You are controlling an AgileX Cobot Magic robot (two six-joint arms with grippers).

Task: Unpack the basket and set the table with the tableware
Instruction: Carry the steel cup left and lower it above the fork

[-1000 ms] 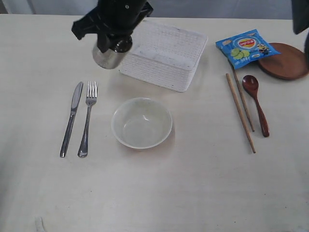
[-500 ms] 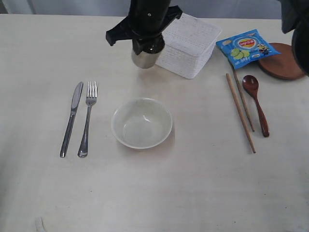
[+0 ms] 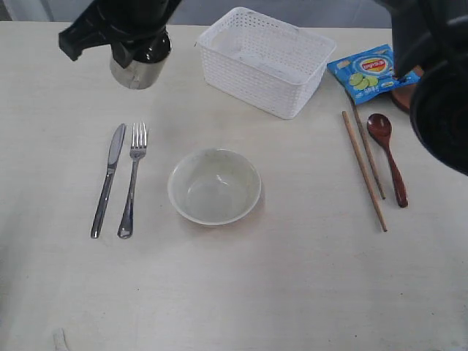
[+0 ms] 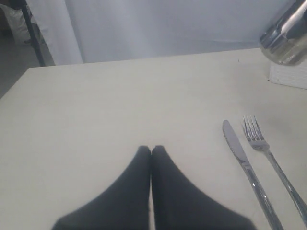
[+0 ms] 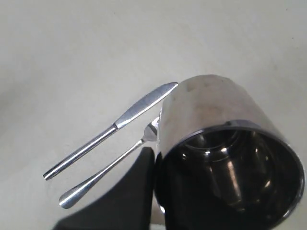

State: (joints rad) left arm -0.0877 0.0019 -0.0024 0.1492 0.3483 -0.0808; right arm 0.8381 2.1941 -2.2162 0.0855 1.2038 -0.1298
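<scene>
Gripping the steel mug (image 3: pixel 136 71) by its rim, the right gripper (image 3: pixel 135 40) has reached across to the 10 o'clock corner of the table (image 3: pixel 292 292). In the right wrist view one finger is outside the wall and one inside. The mug is tilted and looks lifted off the surface. It hangs at 12 o'clock of the knife (image 3: pixel 108 179) and fork (image 3: pixel 132 183).

Left gripper (image 4: pixel 151 148): fingertips pressed together, nothing between them, high over bare table. It is at about 9 o'clock of the knife, well apart from it.

Taking the bowl (image 3: pixel 219 191) as clock centre:
- Knife and fork lie side by side at 9 o'clock, parallel and not touching, knife on the outside.
- Basket (image 3: pixel 248 91) stands upright at 12 to 1 o'clock, apart from the bowl.
- Two chopsticks (image 3: pixel 363 170) lie at 3 o'clock, with the spoon (image 3: pixel 387 157) just beyond them, bowl end toward 12.
- Blue chip bag (image 3: pixel 365 73) lies at 2 o'clock, overlapping the far tips of the chopsticks.
- Brown plate (image 3: pixel 401 100) is under the bag's far edge, with only a sliver showing. The rest is hidden by a blurred dark arm part (image 3: pixel 439 88) at the 3 o'clock edge of the exterior view.
</scene>
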